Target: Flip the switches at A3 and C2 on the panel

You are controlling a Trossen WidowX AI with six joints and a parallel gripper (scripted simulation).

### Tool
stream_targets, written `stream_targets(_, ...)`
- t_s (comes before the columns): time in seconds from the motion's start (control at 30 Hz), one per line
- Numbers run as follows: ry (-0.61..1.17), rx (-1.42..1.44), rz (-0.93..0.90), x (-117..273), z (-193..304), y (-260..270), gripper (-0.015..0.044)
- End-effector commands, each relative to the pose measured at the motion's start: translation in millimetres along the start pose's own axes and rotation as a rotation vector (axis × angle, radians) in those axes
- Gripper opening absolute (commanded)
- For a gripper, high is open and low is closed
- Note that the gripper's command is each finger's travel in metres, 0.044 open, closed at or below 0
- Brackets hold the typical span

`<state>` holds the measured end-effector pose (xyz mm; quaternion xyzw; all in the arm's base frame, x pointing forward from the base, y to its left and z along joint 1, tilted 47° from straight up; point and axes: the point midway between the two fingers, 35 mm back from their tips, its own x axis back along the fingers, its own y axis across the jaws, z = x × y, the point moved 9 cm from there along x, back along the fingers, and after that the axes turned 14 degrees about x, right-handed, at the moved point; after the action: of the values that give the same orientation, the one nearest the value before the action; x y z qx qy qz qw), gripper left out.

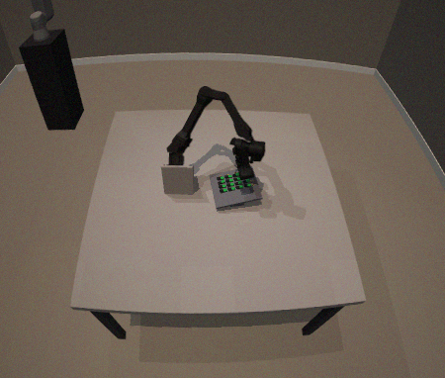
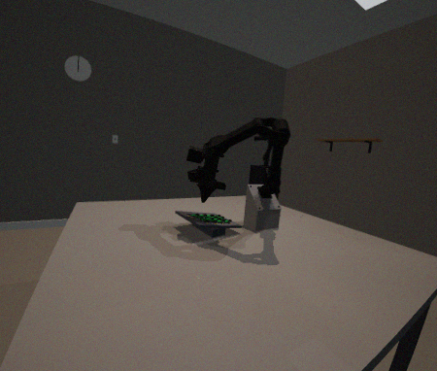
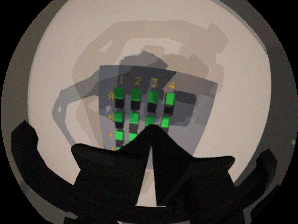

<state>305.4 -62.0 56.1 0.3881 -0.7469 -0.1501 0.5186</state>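
Note:
The grey tilted panel carries rows of green and black rocker switches. My gripper is shut and empty, its tip a little above the panel. In the wrist view, switch A3 shows a dark green far end and black near end, like A1 and A2; A4 is brighter green. Switch C2 shows bright green, its near part hidden by the finger. The fingers also hide C3, C4 and most of row D. Which ends are raised is hard to tell.
The arm's grey base block stands beside the panel on the table. Shadows of the arm fall across the panel and table. A dark pedestal stands on the floor beyond the table.

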Motion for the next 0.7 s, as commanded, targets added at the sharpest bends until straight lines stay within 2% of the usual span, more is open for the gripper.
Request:
stream_targets(0.0, 0.005, 0.007, 0.001, 6, 5, 5, 0.0)
stream_targets(0.27, 0.008, 0.004, -0.001, 5, 70, 45, 0.0)
stream_targets(0.43, 0.007, 0.004, 0.0, 3, 71, 45, 0.0)
stream_targets(0.57, -0.017, 0.004, 0.004, -28, 74, 46, 0.0)
stream_targets(0.67, -0.019, 0.004, 0.004, -30, 75, 47, 0.0)
